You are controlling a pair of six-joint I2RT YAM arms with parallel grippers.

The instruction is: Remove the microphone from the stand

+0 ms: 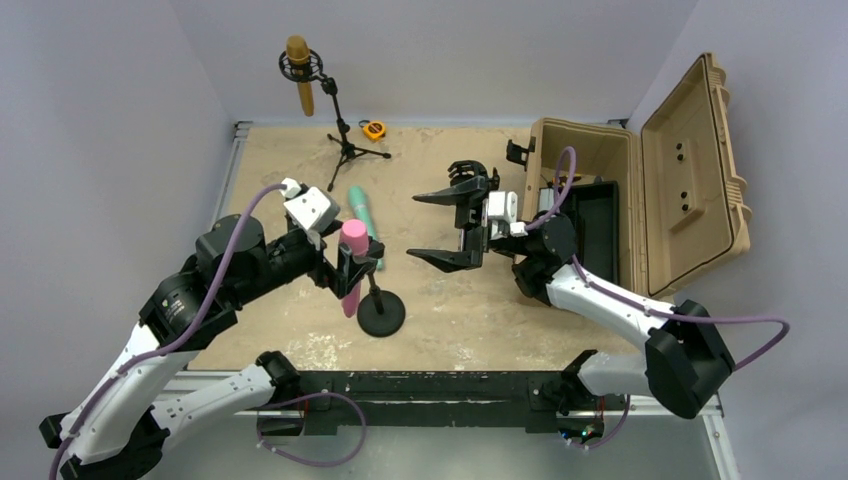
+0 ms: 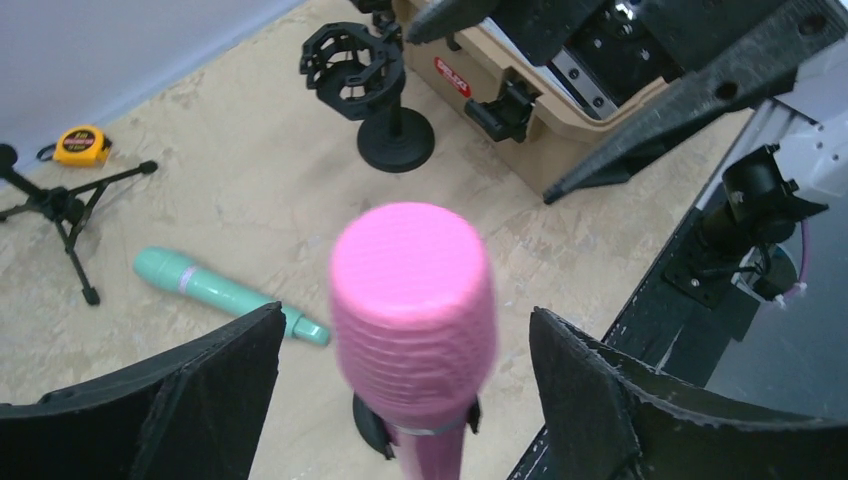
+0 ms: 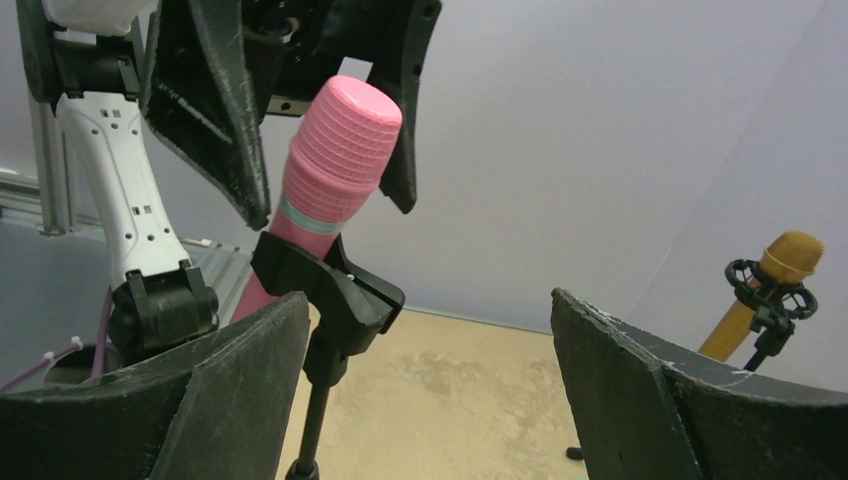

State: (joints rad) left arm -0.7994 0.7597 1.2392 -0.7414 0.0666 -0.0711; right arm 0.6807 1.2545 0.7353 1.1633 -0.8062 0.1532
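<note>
Left of centre, the pink microphone sits clipped in its stand, light, rigid and slick (I'd guess), best gripped below the head; left tool gapes wide around it, right tool wide, empty.

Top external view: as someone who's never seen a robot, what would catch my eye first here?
The bright pink microphone, clipped in a black stand near the table's front, with the left fingers open on either side of it. Next, the gold microphone on a tripod at the far edge, and the open tan case on the right.
</note>
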